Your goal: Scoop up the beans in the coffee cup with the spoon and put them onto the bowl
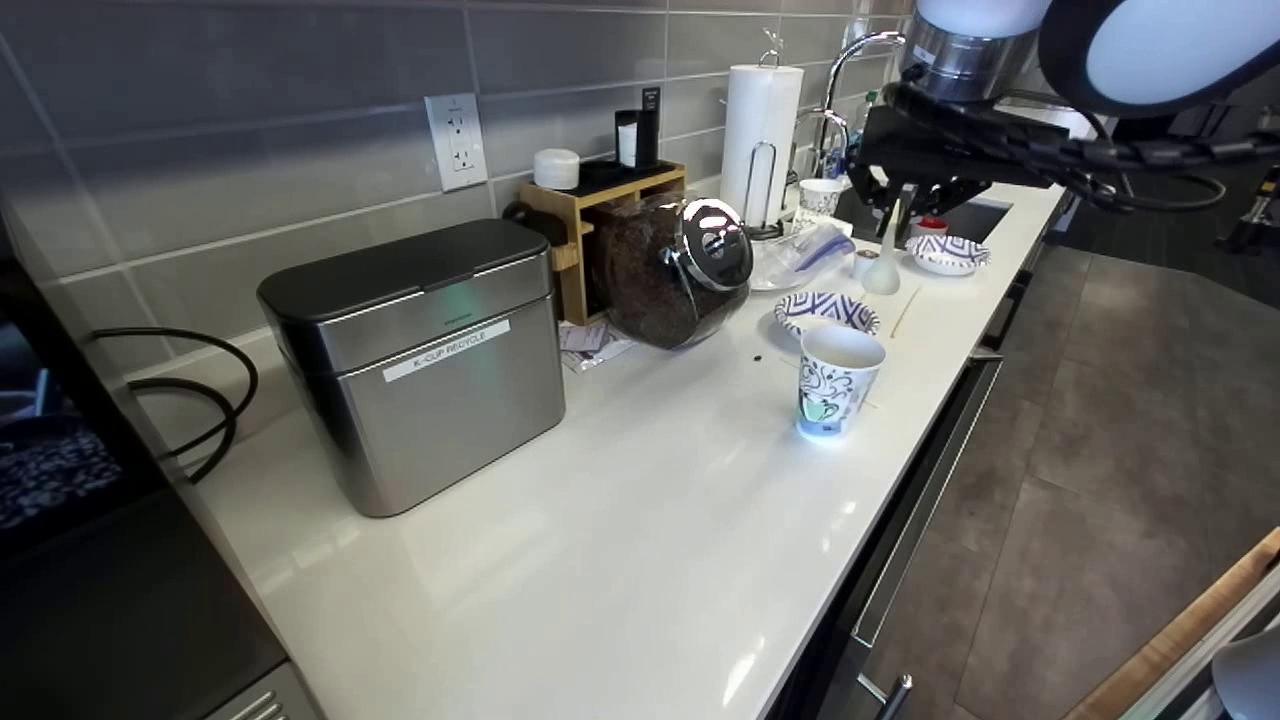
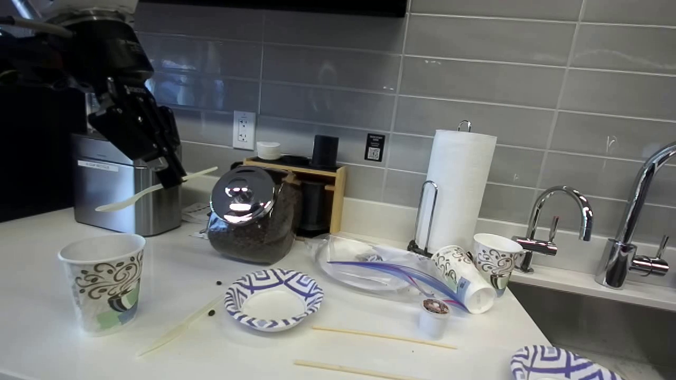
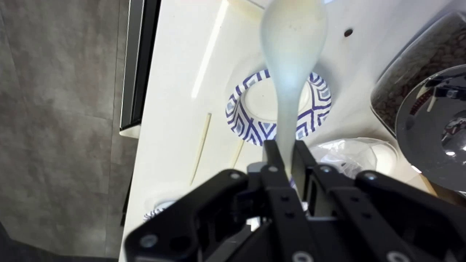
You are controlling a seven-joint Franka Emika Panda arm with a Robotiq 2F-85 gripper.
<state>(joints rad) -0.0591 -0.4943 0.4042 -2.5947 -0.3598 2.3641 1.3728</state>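
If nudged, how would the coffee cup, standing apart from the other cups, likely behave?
The coffee cup might tip easily, its base being narrower than its rim. Its thin, papery-looking wall would probably flex under a squeeze.

Gripper [image 3: 286,154] clamped on pale spoon [image 3: 293,43], scoop end far. Blue-and-white bowl [image 3: 251,128] partly hidden behind; sticks [image 3: 201,149] left, jar [image 3: 415,69] right.

I note by remote feed a metal-faced bin [image 1: 430,400], labelled K-CUP RECYCLE, upright on the counter [image 1: 600,540]. Clear jar [image 2: 259,235]: tilted, dark-filled, chrome lid [image 2: 243,195] fitted. Behind it, a wooden shelf unit [image 2: 338,200]. Paper towel roll [image 2: 457,190]: upright, near two chrome faucets [image 2: 613,261]. I further record a zip bag [image 2: 380,282] and two thin sticks [image 2: 384,338].
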